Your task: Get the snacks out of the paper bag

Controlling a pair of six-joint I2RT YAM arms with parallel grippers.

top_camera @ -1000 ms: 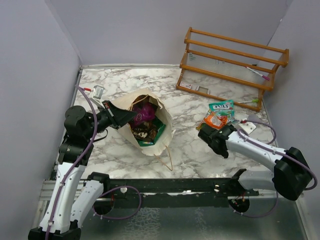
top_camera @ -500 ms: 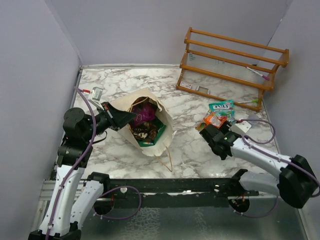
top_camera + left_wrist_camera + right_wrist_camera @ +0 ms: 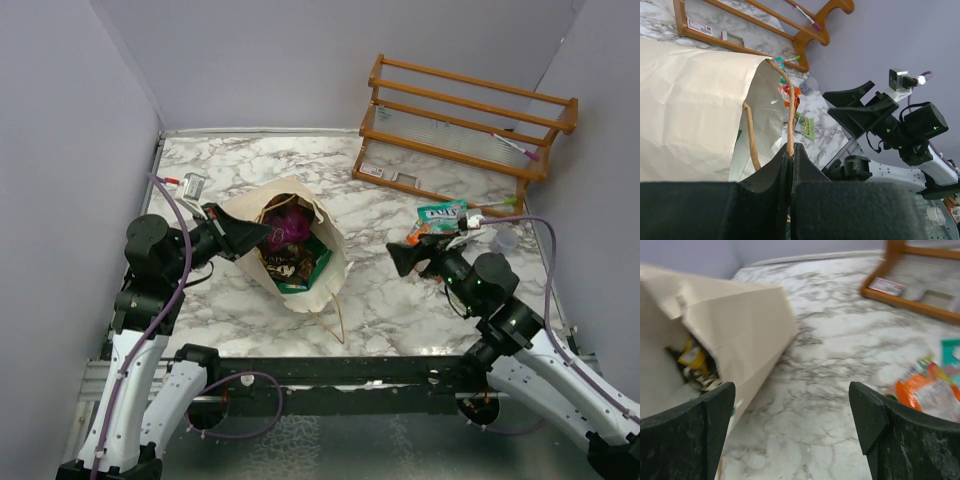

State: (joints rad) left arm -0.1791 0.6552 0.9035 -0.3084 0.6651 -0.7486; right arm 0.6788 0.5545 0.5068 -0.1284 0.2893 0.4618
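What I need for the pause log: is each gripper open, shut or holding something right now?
Left gripper: shut on the cord handle of the paper bag.
Right gripper: open, holding nothing.

Cream paper bag (image 3: 334, 250) (grey-veined white table (image 3: 385, 295))

Matt creased paper bag (image 3: 335, 252); glossy marbled table (image 3: 380, 205); shiny snacks (image 3: 441, 214), probably foil.

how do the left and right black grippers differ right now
The left black gripper is shut, its fingers pinching the thin brown cord handle of the cream paper bag; the right black gripper is open and holds nothing. The left touches the bag; the right is apart from it. Both are two-fingered and black.
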